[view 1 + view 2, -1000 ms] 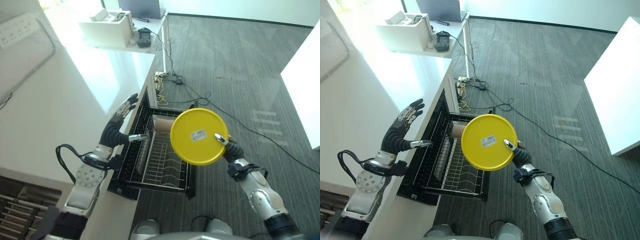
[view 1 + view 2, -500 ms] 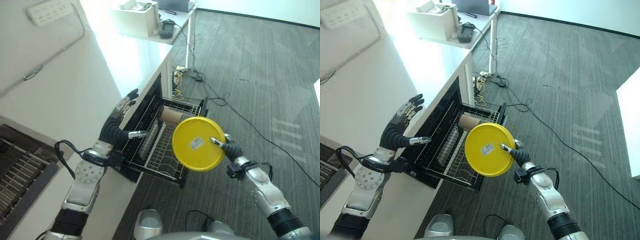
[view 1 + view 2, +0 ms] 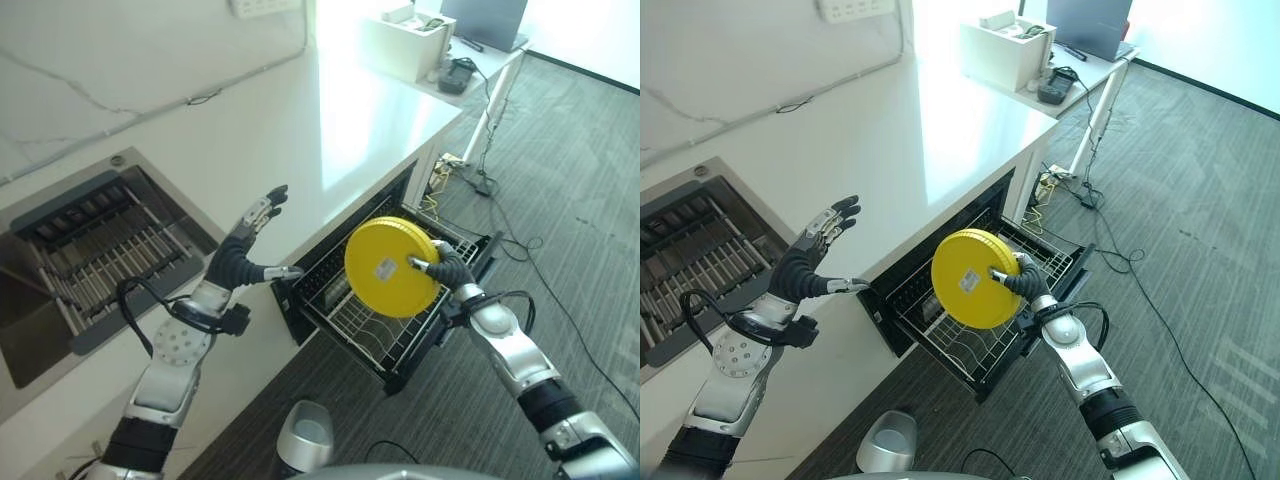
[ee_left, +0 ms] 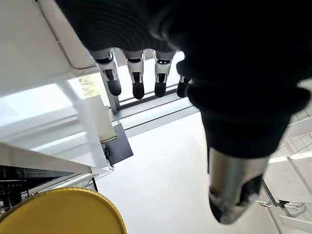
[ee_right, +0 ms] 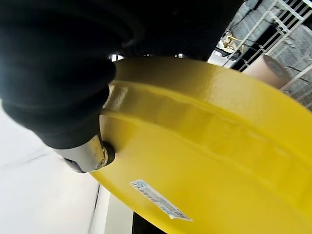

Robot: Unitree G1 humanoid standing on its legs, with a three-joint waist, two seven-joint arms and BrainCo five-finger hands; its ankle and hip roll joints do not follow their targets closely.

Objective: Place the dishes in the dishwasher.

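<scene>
Right hand [image 3: 446, 270]: thumb and fingers pinched on the rim of the yellow plate [image 3: 390, 266], held on edge.
Yellow plate: above the pulled-out dishwasher rack [image 3: 400, 330], sticker side facing the robot.
Left hand [image 3: 243, 250]: fingers spread, holding nothing, over the white counter [image 3: 330, 120] just beside the rack.

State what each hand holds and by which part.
The right hand pinches the yellow plate at its rim, above the pulled-out dishwasher rack. The left hand holds nothing, fingers spread.
</scene>
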